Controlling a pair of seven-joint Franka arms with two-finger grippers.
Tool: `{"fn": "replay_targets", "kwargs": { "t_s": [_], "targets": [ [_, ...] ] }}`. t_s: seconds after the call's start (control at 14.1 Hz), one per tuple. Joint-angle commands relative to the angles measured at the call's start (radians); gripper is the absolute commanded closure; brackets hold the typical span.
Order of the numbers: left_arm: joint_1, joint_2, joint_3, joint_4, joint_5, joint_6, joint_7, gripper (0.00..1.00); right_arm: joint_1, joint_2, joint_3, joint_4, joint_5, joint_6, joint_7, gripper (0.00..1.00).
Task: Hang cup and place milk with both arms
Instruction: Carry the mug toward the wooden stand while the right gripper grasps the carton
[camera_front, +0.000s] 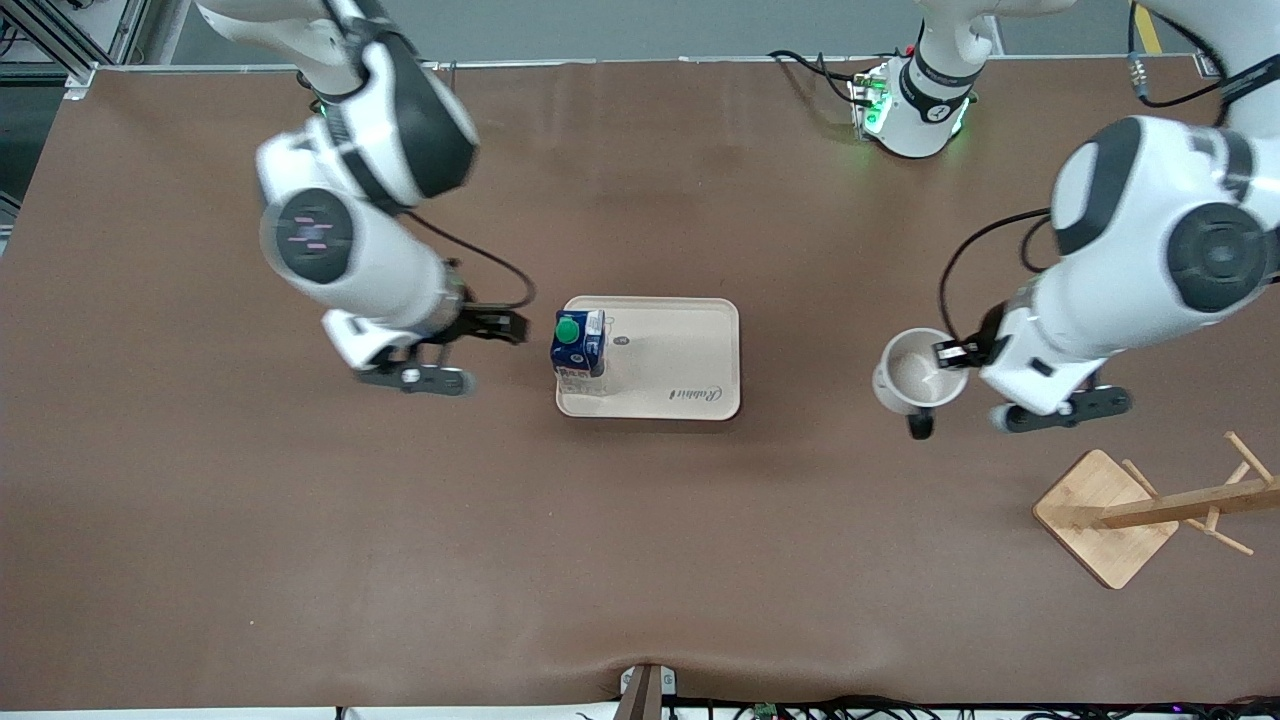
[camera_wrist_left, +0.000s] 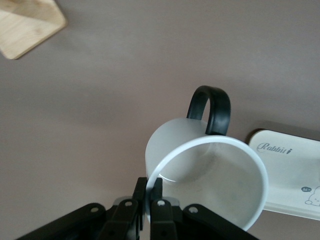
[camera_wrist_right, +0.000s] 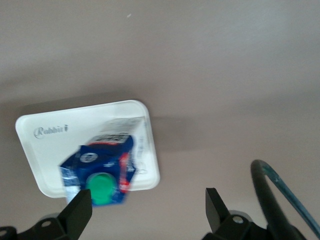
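The dark blue milk carton (camera_front: 578, 345) with its green cap stands upright on the beige tray (camera_front: 680, 350), at the tray's end toward the right arm. My right gripper (camera_front: 505, 328) hangs open just beside it, over the table. In the right wrist view the milk (camera_wrist_right: 102, 170) lies off one fingertip, not between the fingers of the right gripper (camera_wrist_right: 147, 200). My left gripper (camera_front: 950, 352) is shut on the rim of the white cup (camera_front: 915, 372), whose mouth faces up and whose black handle (camera_front: 920, 425) points toward the front camera. The left wrist view shows the left gripper (camera_wrist_left: 149, 189) pinching the cup (camera_wrist_left: 210, 175) at its rim.
A wooden cup rack (camera_front: 1105, 515) with slanted pegs stands on its square base toward the left arm's end of the table, nearer to the front camera than the cup. Brown table surface lies between the tray (camera_wrist_left: 295, 165) and the rack (camera_wrist_left: 25, 25).
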Motion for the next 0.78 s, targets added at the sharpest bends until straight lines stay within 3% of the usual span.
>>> {"fn": "replay_targets", "kwargs": {
  "t_s": [0.0,0.35,0.71],
  "targets": [
    [0.076,-0.058,-0.009,-0.022,-0.021,-0.052,0.102,1.0,0.094,0.066,-0.013,0.011,0.01,0.1,0.117,0.0],
    [0.273,-0.063,-0.006,0.03,-0.026,-0.056,0.389,1.0,0.113,0.08,-0.013,0.005,0.003,0.11,0.109,0.0],
    [0.399,-0.049,-0.001,0.039,-0.055,-0.055,0.581,1.0,0.136,0.112,-0.015,-0.004,0.0,0.142,0.119,0.0]
  ]
}}
